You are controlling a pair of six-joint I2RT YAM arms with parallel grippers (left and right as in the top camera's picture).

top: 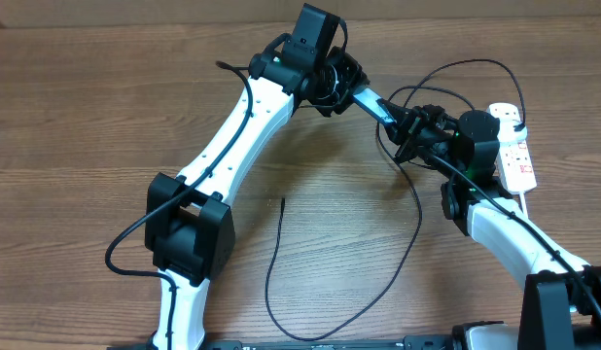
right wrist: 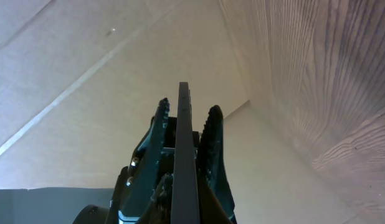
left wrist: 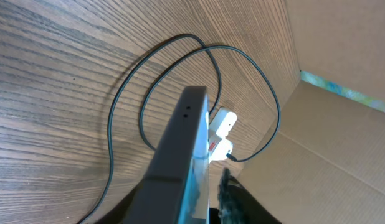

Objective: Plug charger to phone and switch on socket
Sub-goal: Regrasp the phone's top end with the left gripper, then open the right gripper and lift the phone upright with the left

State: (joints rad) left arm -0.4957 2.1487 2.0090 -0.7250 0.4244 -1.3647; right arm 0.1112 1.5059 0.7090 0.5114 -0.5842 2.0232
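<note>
The phone (top: 374, 105), with its light-blue screen, is held off the table by my right gripper. My left gripper (top: 345, 89) is closing around its left end and my right gripper (top: 402, 122) clamps its right end. The left wrist view shows the phone (left wrist: 183, 149) edge-on between my fingers (left wrist: 202, 190). The right wrist view shows its thin edge (right wrist: 183, 149) between toothed fingers (right wrist: 186, 107). The black charger cable (top: 415, 224) loops over the table, and its connector tip (top: 284, 200) lies loose at the centre. The white socket strip (top: 515, 146) lies at the right; it also shows in the left wrist view (left wrist: 222, 124).
A cardboard wall (left wrist: 342, 56) stands behind the table. The cable loops (left wrist: 118, 106) run under and around the held phone. The right arm (top: 505, 228) covers the near side of the strip. The left arm (top: 232, 136) crosses the table's left half.
</note>
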